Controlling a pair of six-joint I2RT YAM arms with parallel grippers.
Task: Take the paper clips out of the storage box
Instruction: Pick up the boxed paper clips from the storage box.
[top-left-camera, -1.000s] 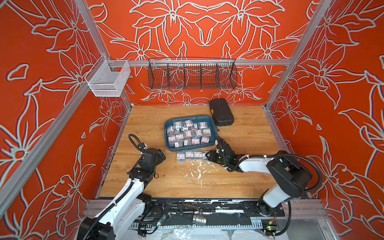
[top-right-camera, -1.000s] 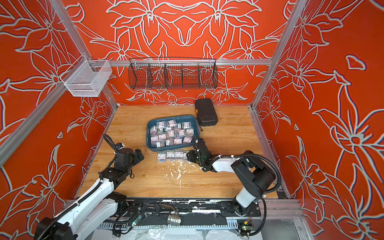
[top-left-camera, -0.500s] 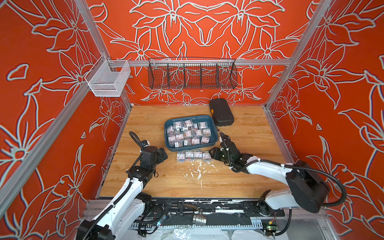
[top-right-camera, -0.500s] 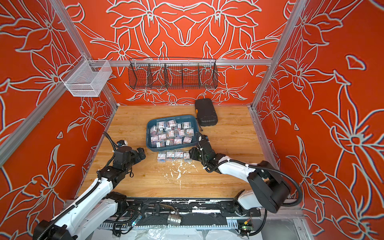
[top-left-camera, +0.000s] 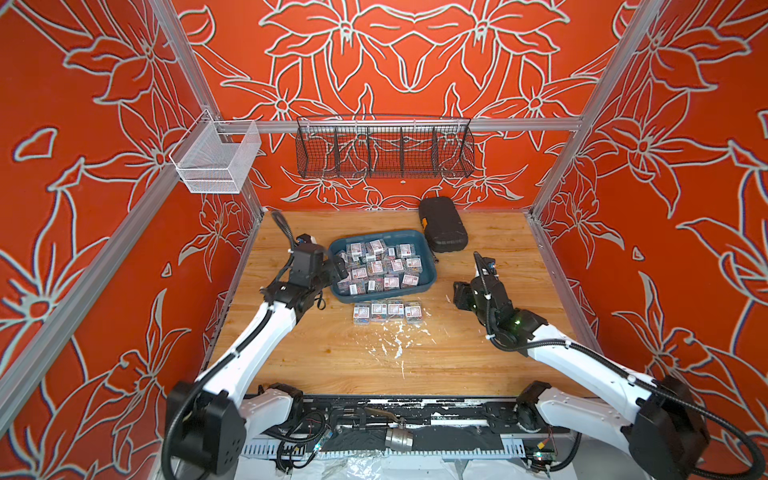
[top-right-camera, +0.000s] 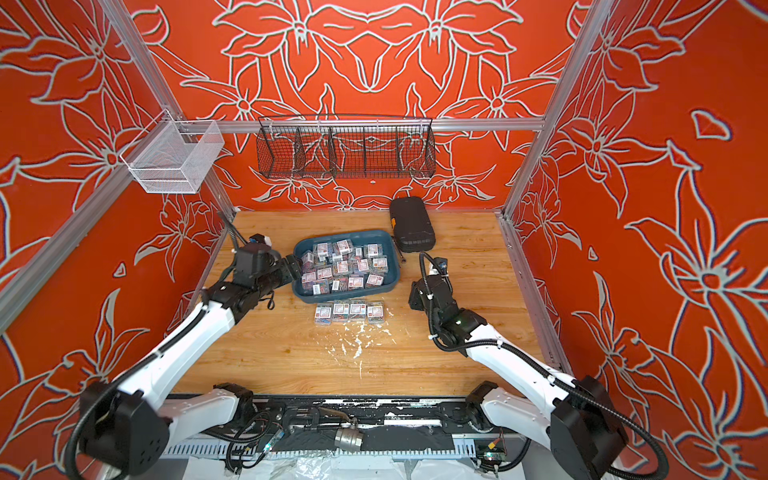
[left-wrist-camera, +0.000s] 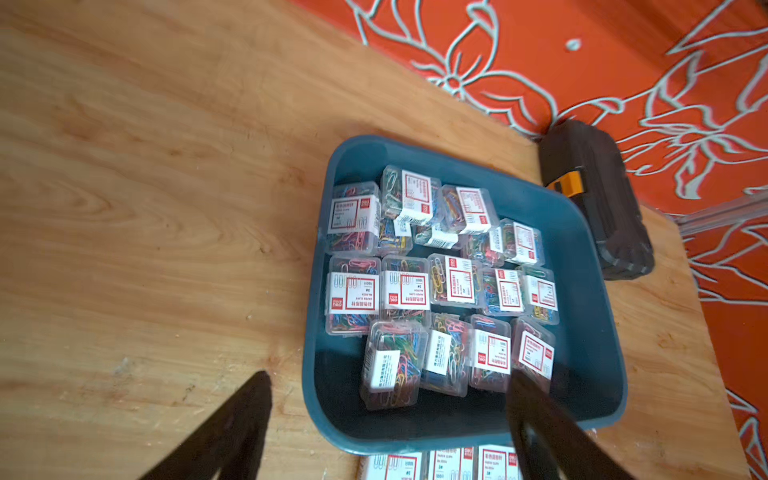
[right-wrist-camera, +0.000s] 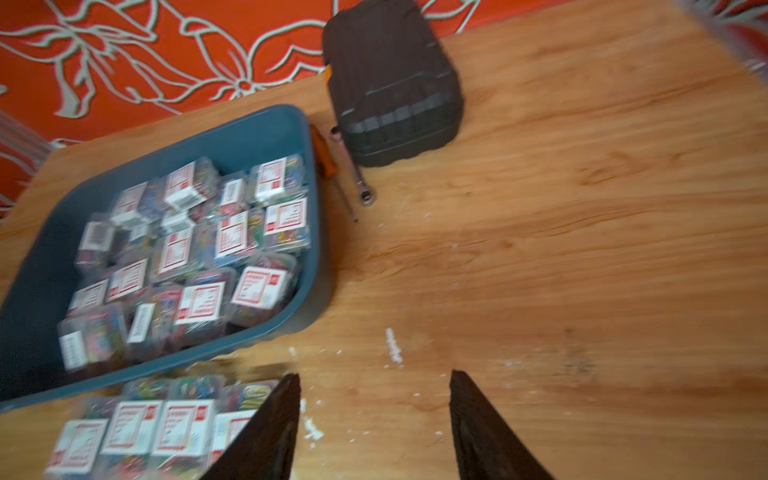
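Most paper clips (top-left-camera: 380, 266) are kept in the storage box (top-left-camera: 431, 272); both grippers are seen empty.
A row of four (top-left-camera: 387, 311) is laid on the table (top-left-camera: 478, 353) just before the box; the left gripper (left-wrist-camera: 388, 376) is held with jaws apart astride the box's left wall; the right gripper (right-wrist-camera: 374, 376) is held with jaws parted over bare wood beside the row.

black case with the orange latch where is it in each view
Top view: black case at the back, past the far right corner of the storage box.
Top view: black case, same spot.
Left wrist: black case beyond the storage box, latch showing.
Right wrist: black case beyond the storage box.
Shared landmark: storage box.
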